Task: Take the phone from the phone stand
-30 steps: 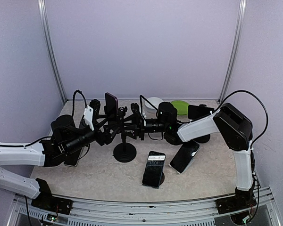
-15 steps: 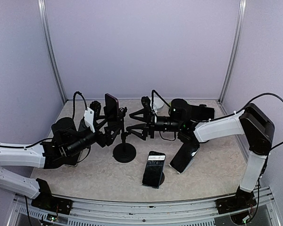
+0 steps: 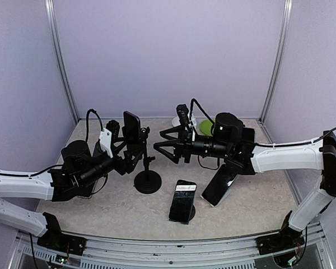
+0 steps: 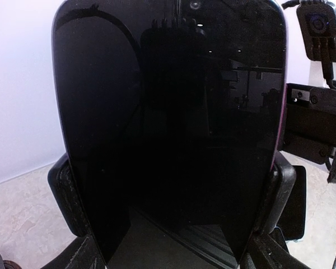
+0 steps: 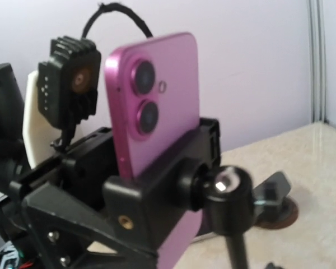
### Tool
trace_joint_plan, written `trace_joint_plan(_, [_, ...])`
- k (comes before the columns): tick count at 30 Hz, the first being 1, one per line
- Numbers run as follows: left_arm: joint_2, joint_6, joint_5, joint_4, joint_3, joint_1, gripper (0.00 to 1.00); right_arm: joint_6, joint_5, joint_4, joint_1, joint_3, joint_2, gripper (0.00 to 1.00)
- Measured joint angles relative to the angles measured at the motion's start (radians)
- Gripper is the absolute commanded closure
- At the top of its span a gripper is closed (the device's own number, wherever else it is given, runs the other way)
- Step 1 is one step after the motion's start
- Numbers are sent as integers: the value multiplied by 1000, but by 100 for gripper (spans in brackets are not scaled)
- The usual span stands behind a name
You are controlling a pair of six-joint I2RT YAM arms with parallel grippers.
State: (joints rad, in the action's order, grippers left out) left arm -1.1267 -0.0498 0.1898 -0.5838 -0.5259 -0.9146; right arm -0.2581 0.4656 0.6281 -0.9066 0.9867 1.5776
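One pink phone (image 3: 132, 124) sits upright in the clamp of the one tall stand (image 3: 148, 180). The left claw (image 3: 129, 147) is closed on its sides. The right claw (image 3: 158, 140) hangs open just beside the stand. Two more lean on the tabletop (image 3: 112, 210): a middle phone (image 3: 183, 200) and a right phone (image 3: 219, 185).

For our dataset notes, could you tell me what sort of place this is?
Probably a robot lab test cell: lilac walls with metal corner posts, a speckled table bearing a phone stand and spare phones.

Left arm (image 3: 22, 185) stretched low, left gripper (image 3: 133, 140) clamped across phone (image 4: 168, 129) edges, right arm (image 3: 285, 157) stretched leftward, right gripper (image 3: 158, 140) spread wide apart.
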Motion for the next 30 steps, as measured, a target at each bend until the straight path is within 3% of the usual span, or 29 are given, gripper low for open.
trace_joint_plan(10, [0,9,31,0,0,-22,53,-47,-116,-98,-111,65,16,35])
trace_joint_plan(21, [-3,14,51,0,0,-34,55,-46,-212,-137,-133,141,59,47])
trace_joint_plan(30, [-17,18,81,-4,-8,-42,57,-6,-306,-198,-158,205,91,64])
